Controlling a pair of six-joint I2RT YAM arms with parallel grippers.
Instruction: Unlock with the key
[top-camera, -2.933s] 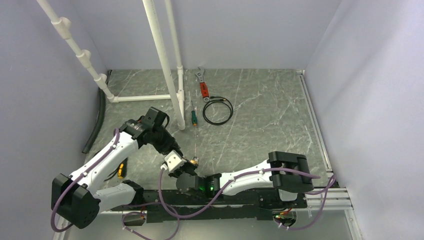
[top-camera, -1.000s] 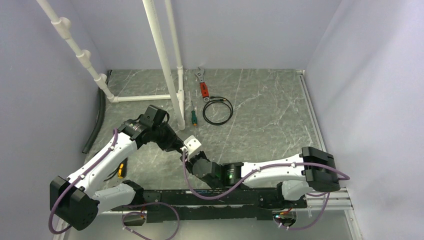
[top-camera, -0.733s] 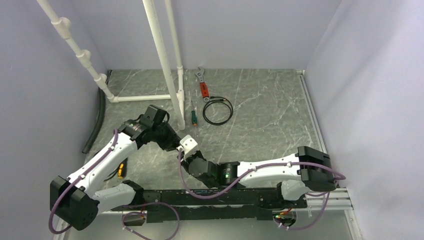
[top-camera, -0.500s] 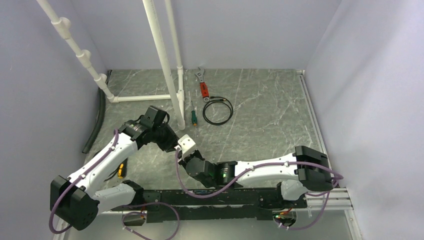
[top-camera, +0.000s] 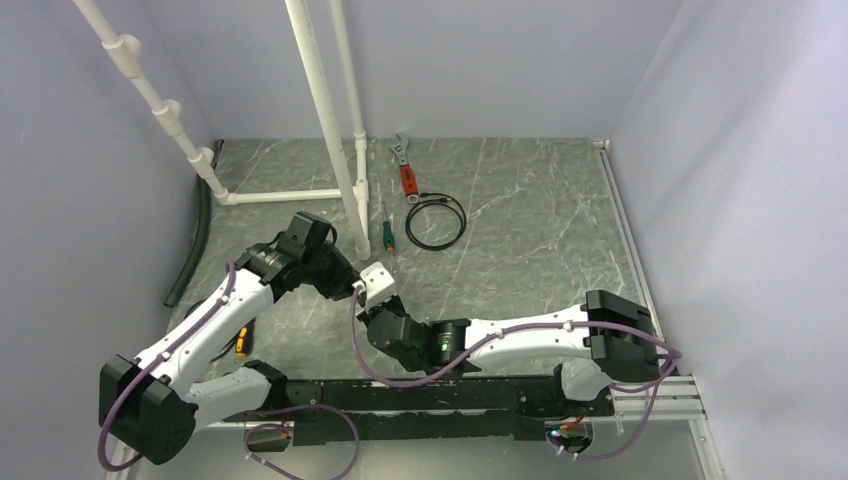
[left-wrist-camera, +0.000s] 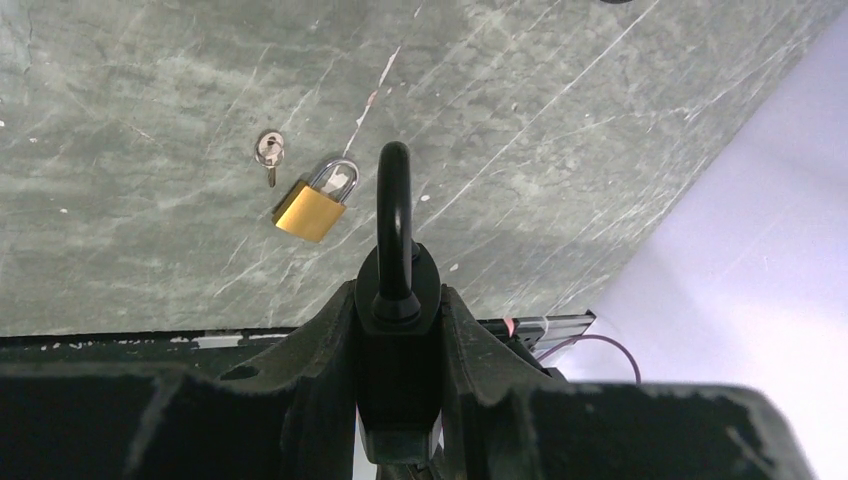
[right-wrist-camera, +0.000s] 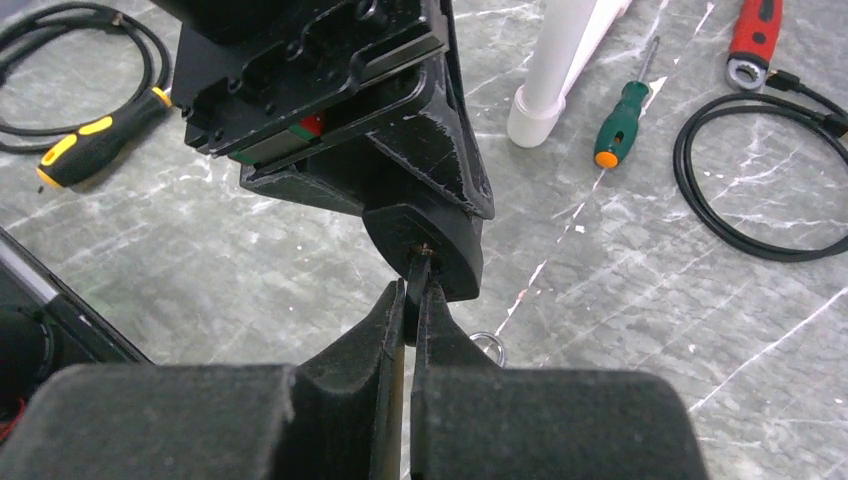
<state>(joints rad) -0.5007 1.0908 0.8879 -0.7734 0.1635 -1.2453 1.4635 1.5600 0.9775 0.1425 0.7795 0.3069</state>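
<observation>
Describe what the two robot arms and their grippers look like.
The left arm and right arm have white links, black joints and purple cables looped alongside. The right one shows a small green light. The left gripper and right gripper have matte black, tapered fingers.

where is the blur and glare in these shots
Left wrist view: the left gripper is a dark blur along its near body, while the small brass padlock on the floor is sharp. Right wrist view: the right gripper blurs close up; the green-handled screwdriver is crisp. Top view: even light, no glare.
</observation>
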